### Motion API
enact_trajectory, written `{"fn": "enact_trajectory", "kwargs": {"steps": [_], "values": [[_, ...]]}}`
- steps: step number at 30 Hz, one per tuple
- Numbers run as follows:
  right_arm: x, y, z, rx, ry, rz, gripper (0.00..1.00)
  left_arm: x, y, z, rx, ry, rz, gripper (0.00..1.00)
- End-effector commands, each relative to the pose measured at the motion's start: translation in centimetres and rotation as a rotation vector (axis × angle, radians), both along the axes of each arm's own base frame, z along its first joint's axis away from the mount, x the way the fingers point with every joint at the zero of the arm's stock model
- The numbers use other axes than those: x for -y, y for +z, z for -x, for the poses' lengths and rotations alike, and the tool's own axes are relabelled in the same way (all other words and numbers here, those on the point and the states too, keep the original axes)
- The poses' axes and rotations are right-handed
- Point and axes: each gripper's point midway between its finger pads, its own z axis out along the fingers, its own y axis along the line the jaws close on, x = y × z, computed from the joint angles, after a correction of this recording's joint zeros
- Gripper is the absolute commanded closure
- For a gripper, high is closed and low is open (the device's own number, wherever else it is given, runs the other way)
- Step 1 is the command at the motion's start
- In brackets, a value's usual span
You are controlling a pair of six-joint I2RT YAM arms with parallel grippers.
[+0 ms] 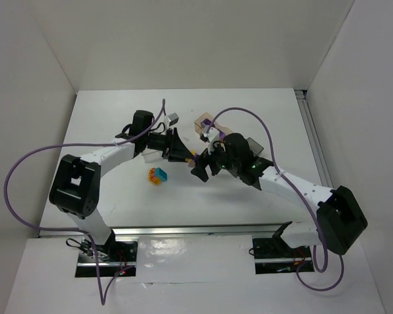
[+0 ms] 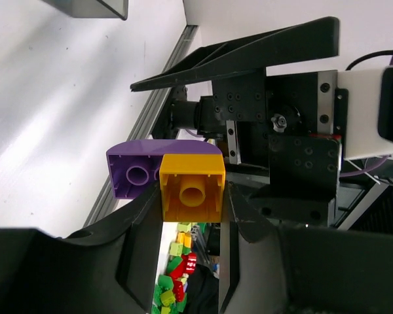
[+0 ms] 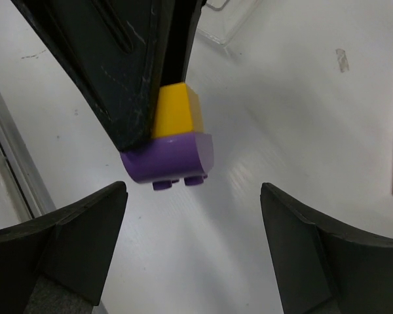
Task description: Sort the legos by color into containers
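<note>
two joined bricks held up for splitting

the left end effector (image 2: pixel 191 212) is pinched almost closed on a small orange-yellow plastic brick (image 2: pixel 191 188). a purple plastic brick with one rounded edge (image 2: pixel 134 173) is plugged onto that brick, so both hang above the white tabletop (image 3: pixel 301 104) in one grip. facing it, the right end effector (image 3: pixel 193 196) stands wide open and holds nothing. its fingers (image 3: pixel 59 242) sit to either side of the purple brick but apart from it, and the brick's studs point toward the gap.

the step in hand looks like pulling this mixed pair apart before either colour can be dropped. the next move calls for the right end effector to advance until its pads flank the purple brick, close on the flat sides rather than the curve, then peel it off while the left end effector holds firm.

beyond the pair lies a clear colourless plastic tray (image 3: pixel 226 23), and a translucent peach-tan plastic tray (image 1: pixel 204 125) sits near the end effectors. a teal-blue and orange brick cluster (image 1: pixel 157 174) lies loose on the tabletop nearby, not yet sorted.
</note>
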Motion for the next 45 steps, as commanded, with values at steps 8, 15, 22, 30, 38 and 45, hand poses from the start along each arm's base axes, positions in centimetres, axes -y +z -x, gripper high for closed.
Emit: {"fn": "enact_trajectory", "kwargs": {"steps": [8,15,22,30,38,45], "values": [[-2.3,3.6,-2.5,0.119,0.002,-0.068,0.2,0.4,0.3,0.0,0.03,-0.044,0.034,1.0],[-2.6,3.8,-2.7,0.111,-0.005,-0.085,0.55,0.3,0.5,0.3,0.036,-0.047,0.048,1.0],[-1.1,2.8,-2.6,0.081,-0.09,-0.064,0.74,-0.4,0.5,-0.2,0.027,-0.028,0.053,1.0],[2.0,1.2,-1.5,0.005,-0.199,-0.068,0.75,-3.6,-0.1,-2.0,0.006,0.107,-0.006,1.0],[3.8,1.5,-2.5,0.017,-0.317,-0.06,0.75,-12.0,-2.6,-6.4,0.078,0.525,-0.529,1.0],[4.5,2.5,-3.6,0.027,-0.385,-0.08,0.75,-18.2,-6.0,-9.6,0.091,0.748,-0.935,1.0]]}}
